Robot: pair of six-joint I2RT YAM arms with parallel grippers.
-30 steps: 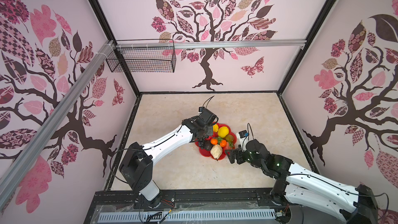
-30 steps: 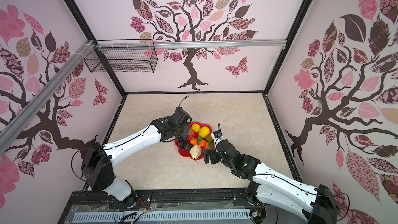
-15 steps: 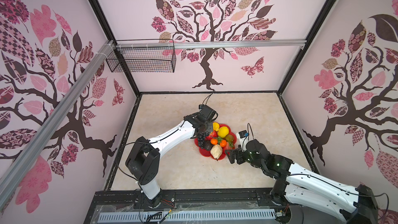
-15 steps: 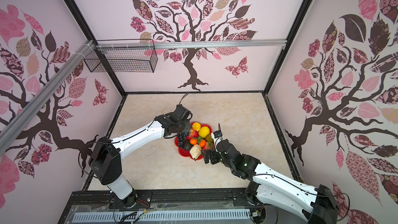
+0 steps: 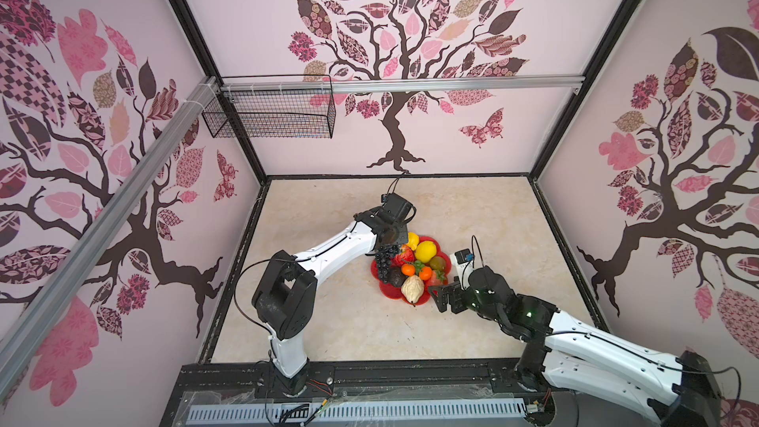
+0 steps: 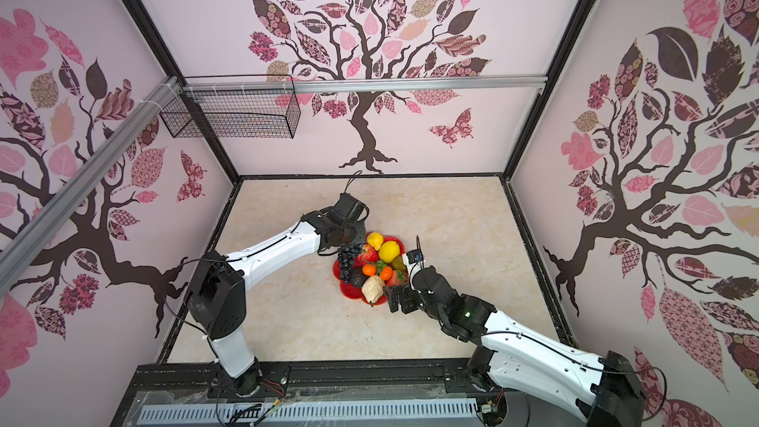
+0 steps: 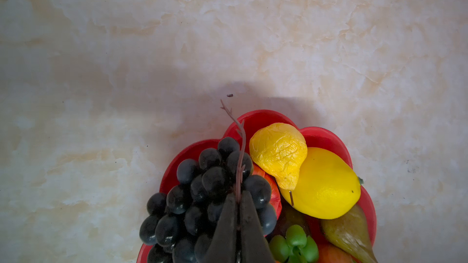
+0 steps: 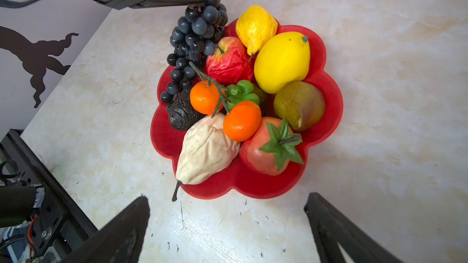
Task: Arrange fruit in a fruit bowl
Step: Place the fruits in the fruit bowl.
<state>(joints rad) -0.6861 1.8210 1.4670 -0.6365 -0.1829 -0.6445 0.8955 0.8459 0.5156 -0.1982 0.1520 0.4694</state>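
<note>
**Left gripper pinched on the grape stem at the bowl edge; right gripper wide open, empty**

- **Left wrist view:** the left gripper (image 7: 238, 196) has its fingers closed together on the brown stem (image 7: 240, 148) of the grape bunch (image 7: 202, 198). The stem tip pokes out past the fingertips. Only part of the fruit bowl (image 7: 329, 137) shows here, with a wrinkled lemon (image 7: 278, 153) and a smooth lemon (image 7: 326, 185).
- **Right wrist view:** this one shows the whole bowl on the worktop (image 8: 379, 46). It also holds an apple (image 8: 229, 61), two oranges (image 8: 205, 97), a fig (image 8: 298, 104), an avocado (image 8: 182, 117), a pear (image 8: 205, 153) and a tomato (image 8: 255, 155).
- **Right gripper** (image 8: 226, 206): jaws spread wide with nothing in them, just beside the bowl's near rim. No contact visible.
- **Both top views:** the left arm (image 5: 336, 246) covers its own fingertips, and the bunch sits right below the wrist.
- **Bunch vs left gripper:** the stem end is at the fingertips and the grapes trail away from them.
- **Bunch axis:** it runs along the rim on the left arm's side, from far to near. The tail end lies against the avocado and the top grapes overhang the rim.
- **Pear:** it lies diagonally, with its stalk past the rim and pointing towards the near edge of the worktop.
</note>
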